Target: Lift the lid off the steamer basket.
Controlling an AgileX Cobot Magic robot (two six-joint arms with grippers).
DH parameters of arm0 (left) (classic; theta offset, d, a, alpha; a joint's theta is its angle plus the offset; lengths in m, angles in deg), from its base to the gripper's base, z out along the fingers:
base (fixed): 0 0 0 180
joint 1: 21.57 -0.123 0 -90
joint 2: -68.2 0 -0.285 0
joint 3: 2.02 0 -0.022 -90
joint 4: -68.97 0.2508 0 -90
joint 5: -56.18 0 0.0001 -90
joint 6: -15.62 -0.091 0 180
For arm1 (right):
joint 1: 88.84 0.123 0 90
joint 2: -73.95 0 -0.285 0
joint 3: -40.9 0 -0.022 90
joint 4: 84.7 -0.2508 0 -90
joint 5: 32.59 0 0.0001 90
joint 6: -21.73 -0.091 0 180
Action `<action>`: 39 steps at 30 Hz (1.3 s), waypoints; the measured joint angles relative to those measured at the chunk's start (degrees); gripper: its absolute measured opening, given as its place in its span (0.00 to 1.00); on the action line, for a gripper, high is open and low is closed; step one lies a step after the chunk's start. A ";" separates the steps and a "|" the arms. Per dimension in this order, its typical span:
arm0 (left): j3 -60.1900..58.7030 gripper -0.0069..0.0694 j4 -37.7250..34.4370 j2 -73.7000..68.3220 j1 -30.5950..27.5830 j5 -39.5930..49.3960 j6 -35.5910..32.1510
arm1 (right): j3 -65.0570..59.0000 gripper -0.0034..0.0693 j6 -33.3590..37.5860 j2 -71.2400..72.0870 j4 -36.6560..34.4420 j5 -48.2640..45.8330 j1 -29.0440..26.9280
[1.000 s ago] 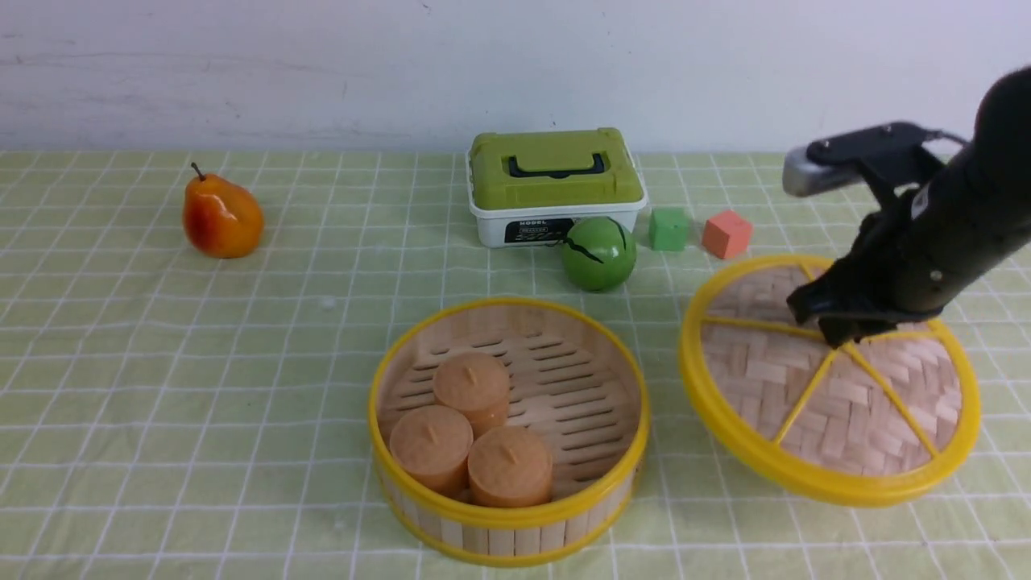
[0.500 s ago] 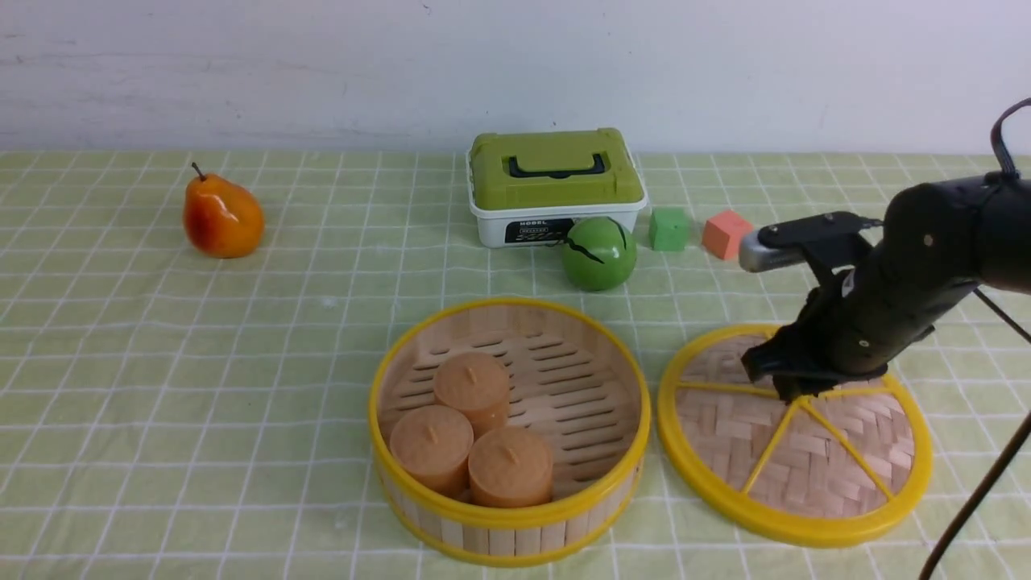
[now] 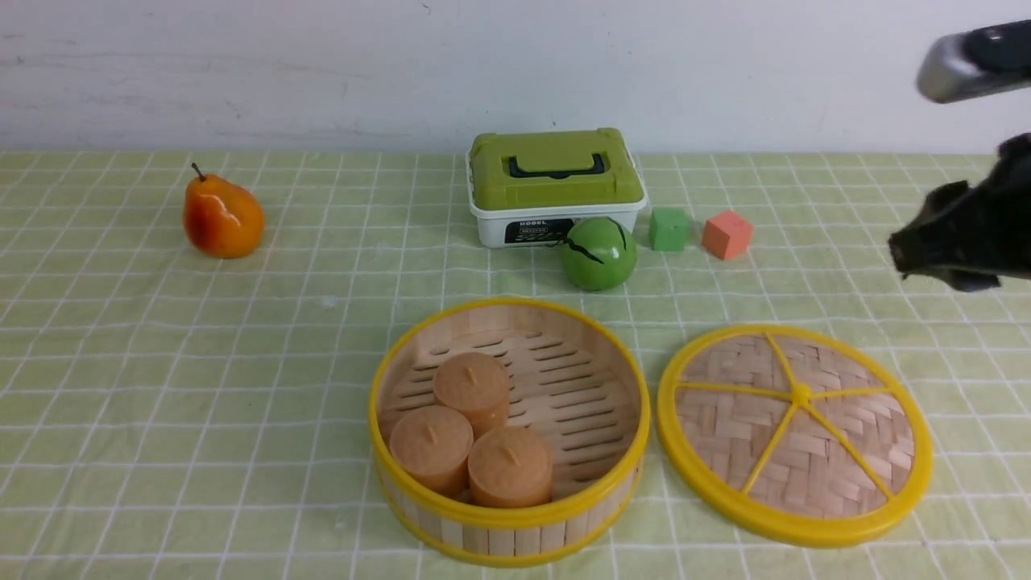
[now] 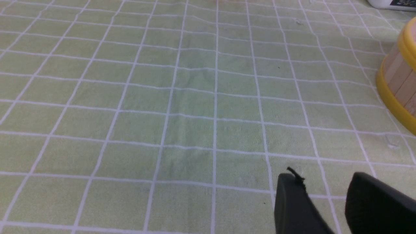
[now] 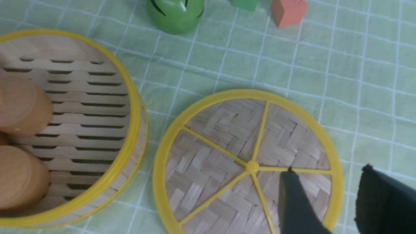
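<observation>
The steamer basket (image 3: pixel 515 533) stands uncovered at the front centre, with three orange-brown round cakes (image 3: pixel 475 387) inside. The lid (image 3: pixel 793 435) lies flat on the cloth just right of it, apart from it. My right gripper (image 3: pixel 926 258) hangs well above the lid's far right side, open and empty. In the right wrist view its jaws (image 5: pixel 329 169) are spread over the lid's (image 5: pixel 221 143) edge, beside the basket (image 5: pixel 130 107). My left gripper (image 4: pixel 321 177) is open and empty over bare cloth, with the basket's wall (image 4: pixel 401 87) off to one side. It is out of the front view.
A pear (image 3: pixel 222 216) sits at the far left. A white box with a green lid (image 3: pixel 556 185) stands at the back centre, with a green ball (image 3: pixel 598 253), a green cube (image 3: pixel 668 229) and an orange cube (image 3: pixel 726 234) beside it.
My right gripper lowered the lid onto the cloth right of the basket, let go of it, and rose up and to the right. The lid now lies flat.
</observation>
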 joint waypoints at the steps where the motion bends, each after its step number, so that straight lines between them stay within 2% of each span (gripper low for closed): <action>1: 0.00 0.40 0.00 0.00 0.00 0.00 0.00 | -2.67 0.29 0.00 3.29 0.00 0.06 0.00; 2: 0.00 0.40 0.00 0.00 0.00 0.00 0.00 | -3.13 0.28 0.00 3.97 0.00 0.06 0.00; 3: 0.00 0.40 0.00 0.00 0.00 0.00 0.00 | -5.44 0.22 0.00 7.33 0.00 0.06 0.00; 4: 0.00 0.40 0.00 0.00 0.00 0.00 0.00 | -9.05 0.12 0.00 13.46 -0.02 0.12 0.00; 5: 0.00 0.40 0.00 0.00 0.00 0.00 0.00 | -11.10 0.07 0.00 16.88 -0.07 0.12 0.00; 8: 0.00 0.40 0.00 0.00 0.00 0.00 0.00 | -14.99 0.03 0.00 24.75 -0.07 0.06 0.00; 14: 0.00 0.40 0.00 0.00 0.00 0.00 0.00 | -18.67 0.02 0.00 37.08 0.56 0.01 0.00; 27: 0.00 0.40 0.00 0.00 0.00 0.00 0.00 | -19.16 0.02 0.00 37.78 1.52 -5.56 0.00; 32: 0.00 0.40 0.00 0.00 0.00 0.00 0.00 | -19.58 0.03 0.00 37.90 4.61 -7.91 0.00; 35: 0.00 0.40 0.00 0.00 0.00 0.00 0.00 | -22.00 0.03 0.00 38.44 5.61 -4.58 0.00; 36: 0.00 0.40 0.00 0.00 0.00 0.00 0.00 | -25.47 0.03 -0.07 39.49 6.56 1.22 0.00; 39: 0.00 0.40 0.00 0.00 0.00 0.00 0.00 | -31.62 0.04 -1.58 42.13 7.23 9.37 -0.52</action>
